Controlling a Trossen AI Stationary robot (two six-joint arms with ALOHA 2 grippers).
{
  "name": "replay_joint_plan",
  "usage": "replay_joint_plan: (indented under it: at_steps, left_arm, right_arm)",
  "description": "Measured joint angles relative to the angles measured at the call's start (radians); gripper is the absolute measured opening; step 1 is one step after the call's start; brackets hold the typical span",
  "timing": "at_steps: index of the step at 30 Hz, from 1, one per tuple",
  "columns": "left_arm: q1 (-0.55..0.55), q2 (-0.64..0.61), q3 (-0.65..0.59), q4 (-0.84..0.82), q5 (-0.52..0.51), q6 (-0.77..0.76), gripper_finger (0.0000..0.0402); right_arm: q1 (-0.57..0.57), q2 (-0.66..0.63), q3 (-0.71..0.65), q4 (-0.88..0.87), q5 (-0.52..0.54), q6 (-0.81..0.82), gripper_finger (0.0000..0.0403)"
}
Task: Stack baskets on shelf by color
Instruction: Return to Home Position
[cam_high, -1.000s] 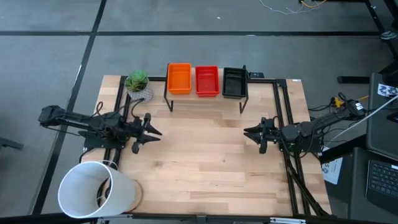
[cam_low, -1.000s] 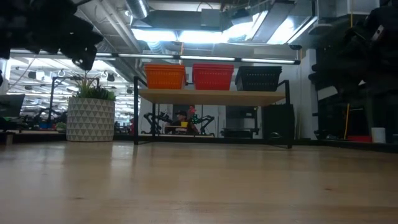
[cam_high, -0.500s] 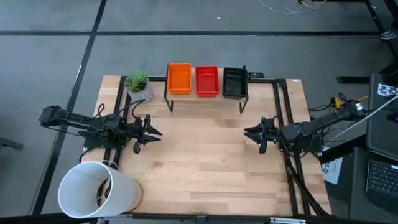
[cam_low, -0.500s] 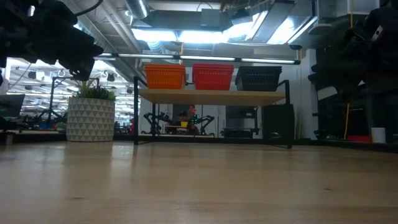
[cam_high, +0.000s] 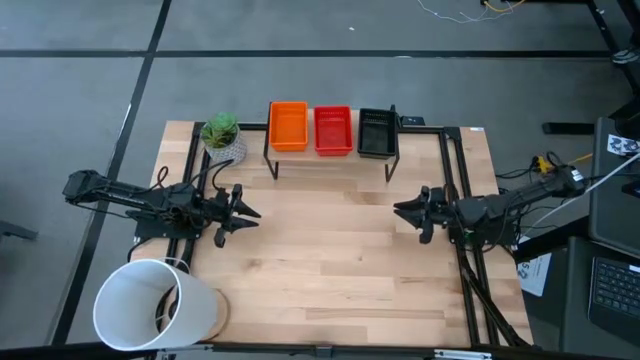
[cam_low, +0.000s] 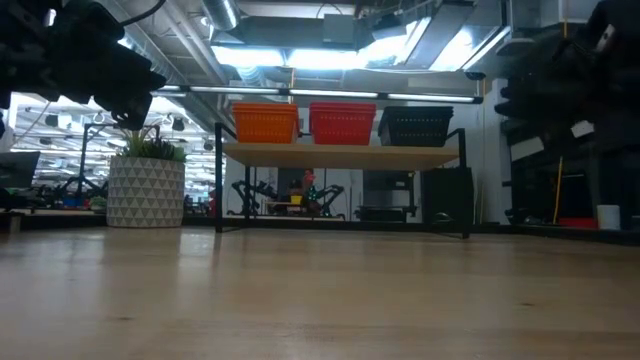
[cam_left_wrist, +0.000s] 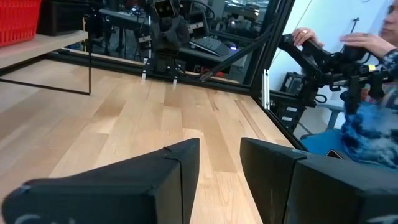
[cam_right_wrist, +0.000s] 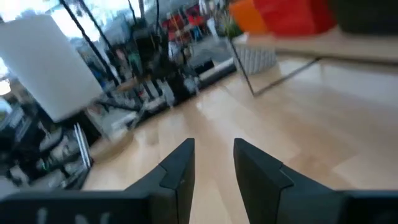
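Three stacks of baskets sit side by side on the shelf (cam_low: 340, 155) at the table's far edge: orange (cam_high: 288, 126), red (cam_high: 333, 130) and black (cam_high: 376, 132). In the low view they rest with their bottoms on the plank, orange (cam_low: 265, 124), red (cam_low: 342, 123), black (cam_low: 416, 126). My left gripper (cam_high: 250, 212) (cam_left_wrist: 221, 155) hovers open over the table's left side, pointing right. My right gripper (cam_high: 400, 210) (cam_right_wrist: 214, 155) hovers open over the right side, pointing left. Both are well short of the shelf and hold nothing.
A potted plant (cam_high: 222, 135) (cam_low: 145, 190) stands left of the shelf. A large white bucket (cam_high: 155, 305) lies at the near left corner. Bare wood lies between the two grippers. A person's hand (cam_left_wrist: 373, 43) works leader arms beyond the table's near edge.
The left arm has sunk a little in the low view and then kept still. The right gripper has barely moved. The baskets have stayed where they were.
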Motion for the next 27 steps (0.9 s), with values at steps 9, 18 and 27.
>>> replay_joint_plan:
  at_steps: [9, 18, 27]
  left_arm:
    - [0.000, 0.000, 0.000, -0.002, 0.000, 0.000, 0.0108]
    - [0.000, 0.001, 0.000, -0.003, 0.000, 0.000, 0.0109]
    - [0.000, 0.001, 0.000, -0.004, 0.000, 0.000, 0.0110]
  right_arm:
    - [-0.160, -0.189, 0.009, -0.253, -0.197, -0.180, 0.0110]
    - [-0.253, -0.267, 0.011, -0.256, -0.234, -0.181, 0.0110]
    - [-0.253, -0.266, 0.011, -0.256, -0.234, -0.182, 0.0110]
